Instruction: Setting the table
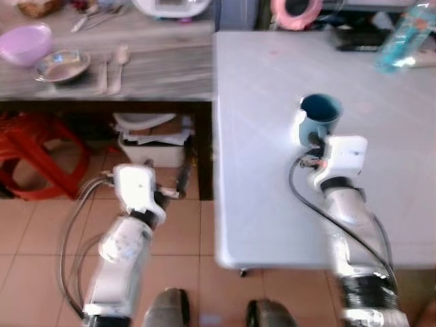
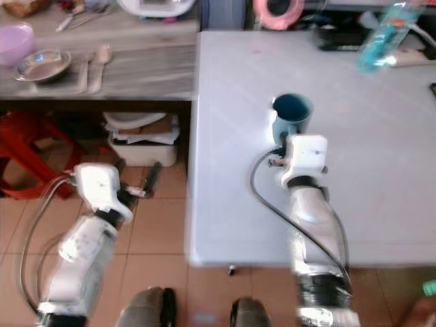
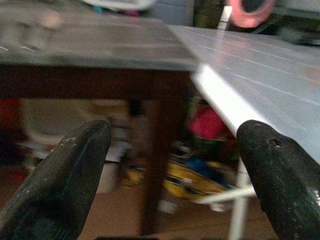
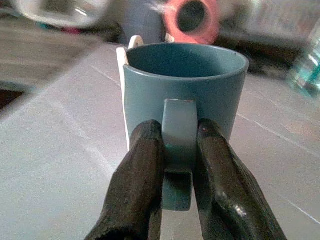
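Teal-blue mug [image 4: 185, 85], darker inside, centre right. Black fingers [image 4: 137, 185] at its handle. White table [image 1: 272, 204], plain. Grey wood-grain counter [image 1: 163, 68], upper left. Lilac bowl [image 1: 25, 42], far upper left. Silver metal dish [image 1: 63, 65] beside it. Red stool [image 1: 41, 153], left. Pink ring [image 1: 296, 10], top edge. Clear blue bottle [image 1: 407, 35], upper right. Terracotta floor tiles [image 1: 177, 238], pale grout.

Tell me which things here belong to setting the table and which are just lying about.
In the job:
teal mug, its handle pinched by the right gripper
white table
spoon, metal bowl, purple bowl on the wooden counter, probably

Lying about:
water bottle
pink tape roll
red stool
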`<state>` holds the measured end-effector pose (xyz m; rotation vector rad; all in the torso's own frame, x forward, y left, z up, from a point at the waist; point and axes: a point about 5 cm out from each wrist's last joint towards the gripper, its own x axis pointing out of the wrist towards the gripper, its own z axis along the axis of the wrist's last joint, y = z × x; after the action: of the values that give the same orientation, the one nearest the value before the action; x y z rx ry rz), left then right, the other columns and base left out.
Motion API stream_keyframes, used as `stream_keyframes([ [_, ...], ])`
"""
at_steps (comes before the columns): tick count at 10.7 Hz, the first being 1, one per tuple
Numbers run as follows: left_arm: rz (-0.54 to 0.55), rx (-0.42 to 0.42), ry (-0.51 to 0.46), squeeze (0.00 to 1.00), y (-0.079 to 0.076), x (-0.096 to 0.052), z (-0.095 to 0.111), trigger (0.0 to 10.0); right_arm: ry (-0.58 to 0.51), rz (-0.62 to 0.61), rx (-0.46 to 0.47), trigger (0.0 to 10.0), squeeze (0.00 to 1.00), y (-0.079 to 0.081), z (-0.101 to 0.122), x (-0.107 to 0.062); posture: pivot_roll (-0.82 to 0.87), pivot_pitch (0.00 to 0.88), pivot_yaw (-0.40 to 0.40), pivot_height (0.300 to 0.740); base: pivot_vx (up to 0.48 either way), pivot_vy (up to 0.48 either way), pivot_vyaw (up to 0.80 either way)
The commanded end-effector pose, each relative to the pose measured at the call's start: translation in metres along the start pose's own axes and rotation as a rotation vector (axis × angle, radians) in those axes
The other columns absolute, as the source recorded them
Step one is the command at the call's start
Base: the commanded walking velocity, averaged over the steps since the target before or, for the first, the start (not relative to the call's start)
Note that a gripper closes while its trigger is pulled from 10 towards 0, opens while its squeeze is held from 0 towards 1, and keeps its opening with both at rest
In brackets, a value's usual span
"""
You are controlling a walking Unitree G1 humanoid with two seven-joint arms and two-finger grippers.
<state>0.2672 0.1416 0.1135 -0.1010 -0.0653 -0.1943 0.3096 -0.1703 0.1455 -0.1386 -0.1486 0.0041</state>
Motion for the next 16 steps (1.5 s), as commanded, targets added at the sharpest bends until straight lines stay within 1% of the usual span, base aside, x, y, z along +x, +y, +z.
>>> stream_keyframes([
  [1,0.006,-0.008,-0.002,0.00,-0.001,-0.001,-0.001,10.0,-0.026,-0.031,-0.041,10.0,0.00,-0.007,0.006,-0.001,-0.06,0.159,0.009,0.740,0.000,0.480,0.00],
  [4,0.011,-0.012,-0.003,0.00,0.000,0.000,-0.001,10.0,-0.025,-0.039,-0.035,10.0,0.00,-0.006,0.006,-0.001,-0.06,0.158,0.005,0.740,0.000,0.480,0.00],
  [5,-0.004,-0.010,-0.001,0.00,-0.004,-0.002,-0.003,10.0,-0.029,-0.082,-0.072,10.0,0.00,-0.012,0.006,-0.002,-0.07,0.162,-0.004,0.740,0.000,0.480,0.00],
  [6,-0.010,-0.004,0.001,0.00,-0.007,-0.003,-0.004,10.0,-0.033,-0.055,-0.067,10.0,0.00,-0.010,0.006,-0.002,-0.07,0.162,-0.004,0.740,0.000,0.480,0.00],
  [7,-0.015,-0.004,-0.001,0.00,-0.009,-0.004,-0.004,10.0,-0.022,-0.061,-0.052,10.0,0.00,-0.010,0.004,-0.002,-0.07,0.161,-0.004,0.740,0.000,0.476,0.00],
  [8,-0.003,-0.001,-0.013,0.00,-0.008,-0.001,-0.002,10.0,-0.020,-0.077,-0.069,10.0,0.00,-0.009,0.004,0.000,-0.07,0.160,-0.004,0.740,0.000,0.469,0.00],
  [9,0.006,0.012,-0.018,0.00,-0.007,0.000,-0.001,10.0,-0.022,-0.057,-0.086,10.0,0.00,-0.007,0.004,0.000,-0.07,0.158,-0.004,0.740,0.000,0.465,0.00],
  [10,0.042,0.037,-0.022,0.00,-0.002,0.001,0.001,10.0,-0.026,-0.015,-0.035,10.0,0.00,-0.002,0.007,-0.001,-0.07,0.157,0.000,0.740,0.000,0.431,0.00],
  [12,0.045,0.039,-0.023,0.00,-0.003,0.003,0.001,10.0,-0.040,-0.022,-0.014,10.0,0.00,-0.002,0.008,0.000,-0.07,0.150,0.004,0.740,0.000,0.431,0.00],
  [13,0.053,0.047,-0.026,0.00,-0.004,0.006,0.002,10.0,-0.049,-0.024,-0.002,10.0,0.00,-0.003,0.010,0.000,-0.07,0.145,0.005,0.740,0.000,0.424,0.00],
  [14,0.056,0.045,-0.036,0.00,-0.005,0.010,0.003,10.0,-0.086,-0.038,0.006,10.0,0.00,-0.006,0.020,0.003,-0.07,0.145,0.004,0.740,0.412,0.244,0.00],
  [15,0.063,0.030,-0.054,0.00,-0.008,0.014,0.007,10.0,-0.127,-0.041,-0.016,10.0,0.00,-0.006,0.029,0.006,-0.08,0.140,0.005,0.740,0.446,0.000,0.00],
  [16,0.055,0.015,-0.064,0.00,-0.013,0.016,0.009,10.0,-0.133,-0.041,-0.019,10.0,0.00,-0.006,0.030,0.006,-0.08,0.135,0.007,0.740,0.472,0.000,0.00],
])
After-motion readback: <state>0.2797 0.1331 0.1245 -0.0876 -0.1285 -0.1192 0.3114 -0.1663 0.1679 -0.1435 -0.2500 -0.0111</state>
